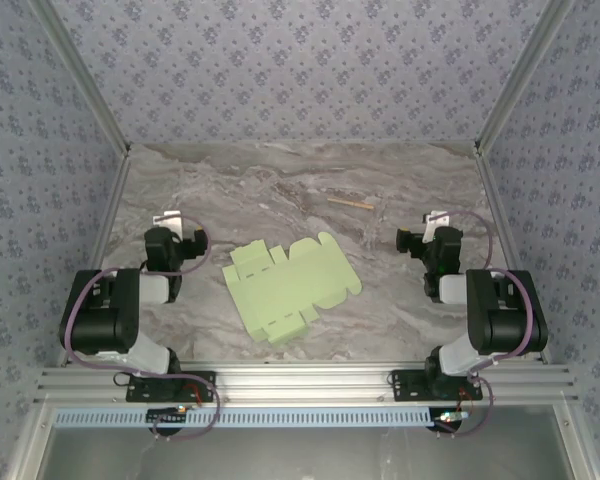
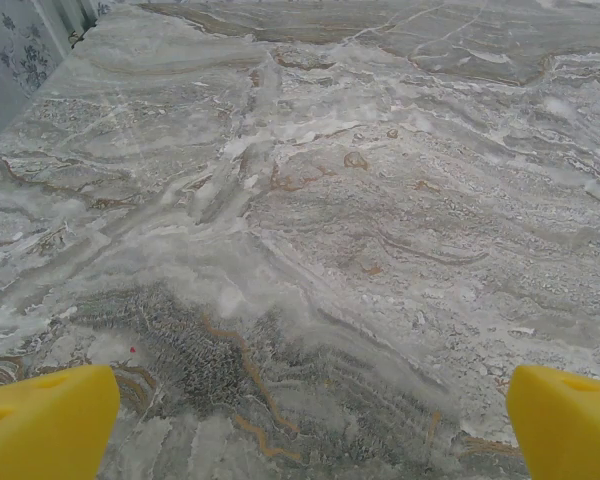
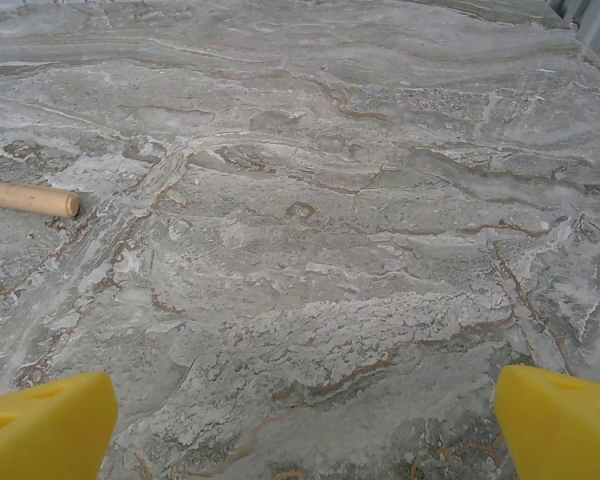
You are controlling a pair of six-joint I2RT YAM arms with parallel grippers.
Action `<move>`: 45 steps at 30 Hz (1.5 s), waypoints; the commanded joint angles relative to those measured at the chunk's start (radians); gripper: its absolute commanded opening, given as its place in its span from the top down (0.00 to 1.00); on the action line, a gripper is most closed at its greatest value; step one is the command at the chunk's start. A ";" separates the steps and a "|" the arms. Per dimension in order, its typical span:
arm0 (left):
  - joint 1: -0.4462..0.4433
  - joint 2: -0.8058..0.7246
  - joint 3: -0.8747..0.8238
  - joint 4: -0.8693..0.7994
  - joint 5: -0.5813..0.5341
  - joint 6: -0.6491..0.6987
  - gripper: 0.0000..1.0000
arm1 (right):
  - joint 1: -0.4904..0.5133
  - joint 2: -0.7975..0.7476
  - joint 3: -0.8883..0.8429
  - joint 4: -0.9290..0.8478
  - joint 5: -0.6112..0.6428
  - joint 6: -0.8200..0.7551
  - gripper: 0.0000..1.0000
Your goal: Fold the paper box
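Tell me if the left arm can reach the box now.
Probably yes: the box lies flat just beside the open left pincer, with bare table between and nothing in the way.

Pale-green paper box [image 1: 292, 287], grey marbled table [image 1: 280, 190] w/ brown veins, tan stick [image 1: 350, 202].

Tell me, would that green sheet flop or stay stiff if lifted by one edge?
Probably floppy: the paper box is a thin sheet with tabs and creases, so it would likely bend along them. It looks light, so a push would probably slide it over the table. Lying flat, its edge may be hard to pinch.
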 commanded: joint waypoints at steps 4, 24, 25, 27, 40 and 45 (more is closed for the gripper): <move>0.005 -0.004 0.022 0.003 0.022 -0.002 0.01 | 0.005 0.003 0.014 0.004 0.011 -0.014 0.01; 0.025 -0.003 0.025 0.000 0.045 -0.018 0.01 | -0.010 0.003 0.015 0.000 -0.014 -0.006 0.01; 0.025 -0.011 0.021 0.002 0.033 -0.023 0.01 | -0.004 -0.004 0.019 -0.009 0.000 -0.006 0.01; 0.025 -0.082 0.025 -0.063 0.001 -0.038 0.01 | 0.012 -0.065 0.077 -0.162 0.050 -0.009 0.01; -0.044 -0.520 0.147 -0.729 0.187 -0.544 0.02 | 0.161 -0.444 0.281 -0.836 0.059 0.423 0.06; -0.234 -0.548 0.149 -0.942 0.133 -0.550 0.04 | 0.491 -0.299 0.377 -0.993 -0.018 0.386 0.07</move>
